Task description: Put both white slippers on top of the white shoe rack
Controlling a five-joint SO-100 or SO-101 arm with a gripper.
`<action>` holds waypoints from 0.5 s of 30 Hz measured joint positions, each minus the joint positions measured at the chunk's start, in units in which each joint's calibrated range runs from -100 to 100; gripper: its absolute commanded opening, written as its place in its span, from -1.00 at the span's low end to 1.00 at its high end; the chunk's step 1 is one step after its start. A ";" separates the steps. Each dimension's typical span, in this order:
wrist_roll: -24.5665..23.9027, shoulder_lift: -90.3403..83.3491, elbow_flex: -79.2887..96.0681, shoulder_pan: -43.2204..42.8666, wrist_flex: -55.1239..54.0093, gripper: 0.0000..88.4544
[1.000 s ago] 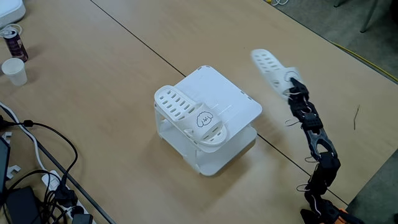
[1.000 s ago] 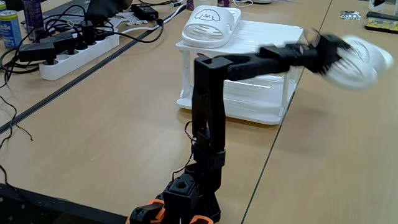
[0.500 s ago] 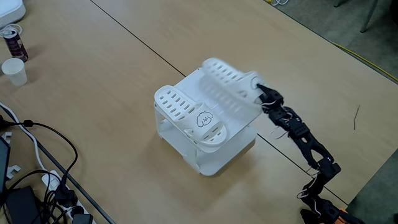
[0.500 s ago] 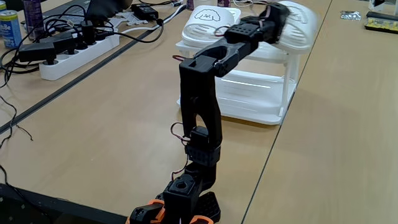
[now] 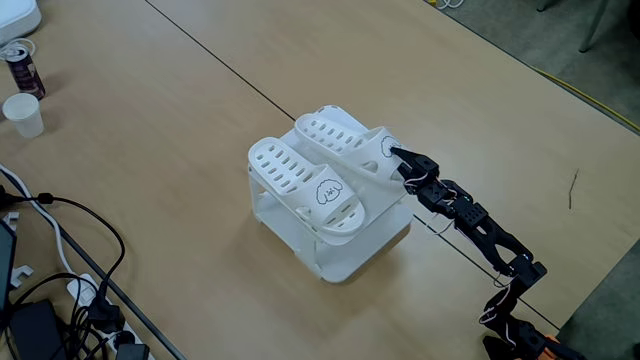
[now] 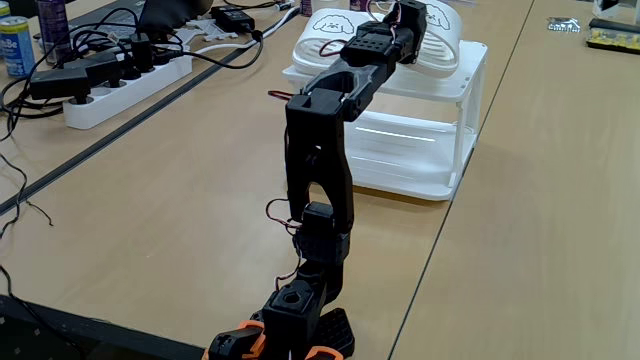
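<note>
Now: two white slippers (image 5: 312, 190) (image 5: 345, 143) lie side by side atop the white shoe rack (image 5: 340, 252) | end effector (image 5: 392, 157) grips the right-hand slipper's strap | wooden bench (image 5: 150, 150) beneath

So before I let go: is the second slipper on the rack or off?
On: the second slipper lies on the rack top, hand at its strap.

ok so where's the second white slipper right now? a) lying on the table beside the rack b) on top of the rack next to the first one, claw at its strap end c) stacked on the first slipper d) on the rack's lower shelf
b: the second slipper lies on the white shoe rack beside the first slipper, with the claw at its strap end.
</note>
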 measured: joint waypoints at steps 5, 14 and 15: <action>0.00 2.14 -0.81 0.15 0.00 -0.98; 0.00 7.34 -6.74 0.00 0.00 -0.98; 0.00 7.34 -6.83 0.00 0.00 -0.98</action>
